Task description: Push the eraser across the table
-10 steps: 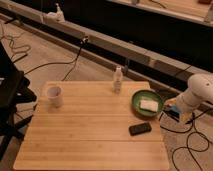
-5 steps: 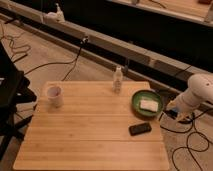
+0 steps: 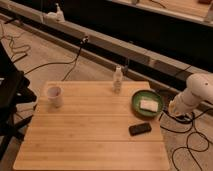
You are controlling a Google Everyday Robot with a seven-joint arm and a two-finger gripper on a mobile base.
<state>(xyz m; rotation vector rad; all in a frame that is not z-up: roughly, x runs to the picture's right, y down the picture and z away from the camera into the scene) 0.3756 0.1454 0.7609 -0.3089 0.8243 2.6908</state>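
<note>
The eraser (image 3: 140, 129) is a small black block lying on the wooden table (image 3: 85, 140) near its right edge, in front of a green bowl. My white arm reaches in from the right, off the table's side. The gripper (image 3: 173, 108) sits at the arm's lower end, just beyond the table's right edge, beside the bowl and a little behind and to the right of the eraser. It is not touching the eraser.
A green bowl (image 3: 136, 101) holding a white piece stands at the table's right rear. A small clear bottle (image 3: 117, 80) stands at the back edge and a white cup (image 3: 54, 96) at the left. Cables cross the floor around the table.
My arm has stayed in place, but its gripper has been closing. The eraser and the other things have not moved.
</note>
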